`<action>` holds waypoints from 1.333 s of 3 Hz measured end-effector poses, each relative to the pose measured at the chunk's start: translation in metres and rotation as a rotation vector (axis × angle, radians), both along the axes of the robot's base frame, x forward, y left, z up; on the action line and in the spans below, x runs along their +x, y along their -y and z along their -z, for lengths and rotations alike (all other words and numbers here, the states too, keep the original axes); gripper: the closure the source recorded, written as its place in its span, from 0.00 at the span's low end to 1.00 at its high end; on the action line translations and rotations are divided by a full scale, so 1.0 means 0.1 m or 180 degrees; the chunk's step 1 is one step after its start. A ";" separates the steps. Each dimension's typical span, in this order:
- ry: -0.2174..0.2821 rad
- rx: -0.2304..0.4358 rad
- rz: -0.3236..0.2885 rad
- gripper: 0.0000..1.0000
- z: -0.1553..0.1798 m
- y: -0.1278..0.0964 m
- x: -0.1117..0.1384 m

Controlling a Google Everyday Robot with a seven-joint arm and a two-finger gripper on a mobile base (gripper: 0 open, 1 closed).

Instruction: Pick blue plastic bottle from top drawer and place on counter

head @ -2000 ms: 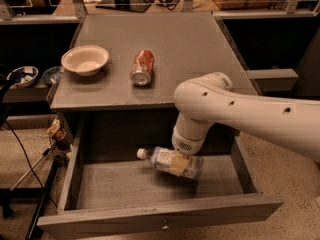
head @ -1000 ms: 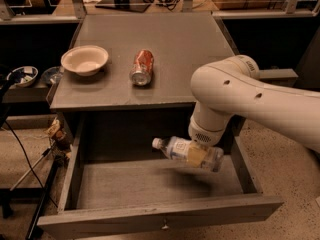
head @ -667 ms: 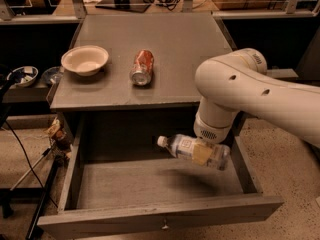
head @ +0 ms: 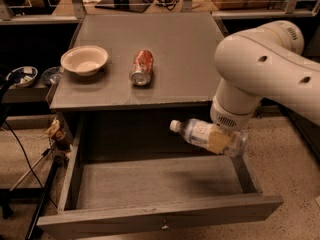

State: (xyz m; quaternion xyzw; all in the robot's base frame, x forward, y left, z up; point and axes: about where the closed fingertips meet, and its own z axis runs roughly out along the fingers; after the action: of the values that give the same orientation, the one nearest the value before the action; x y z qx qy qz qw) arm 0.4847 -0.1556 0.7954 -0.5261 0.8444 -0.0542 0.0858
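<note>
The blue plastic bottle (head: 200,134) hangs on its side above the right half of the open top drawer (head: 150,184), white cap to the left, just below the counter's front edge. My gripper (head: 221,140) is shut on the bottle's base end, under the big white arm (head: 260,69). The grey counter (head: 175,49) lies above and behind the bottle. The drawer holds nothing else that I can see; its knob (head: 161,227) shows on the front panel.
A cream bowl (head: 84,59) and a red-orange soda can (head: 141,67) on its side sit on the left half of the counter. A side shelf with small dishes (head: 22,75) and cables stands left of the cabinet. Speckled floor lies to the right.
The gripper has lifted the bottle from the drawer bottom and carried it up and to the right, to near the counter's height.
</note>
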 end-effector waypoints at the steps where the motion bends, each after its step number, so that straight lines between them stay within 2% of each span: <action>1: 0.0047 -0.0022 0.0027 1.00 -0.07 0.02 0.03; 2: 0.0197 -0.0103 0.0130 1.00 -0.29 0.11 0.12; 3: 0.0563 -0.0412 0.0367 1.00 -1.01 0.33 0.03; 4: 0.0567 -0.0416 0.0368 1.00 -1.02 0.33 0.03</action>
State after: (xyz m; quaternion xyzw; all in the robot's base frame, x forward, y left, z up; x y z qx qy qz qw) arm 0.4874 -0.1890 0.8972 -0.4741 0.8570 -0.1605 0.1228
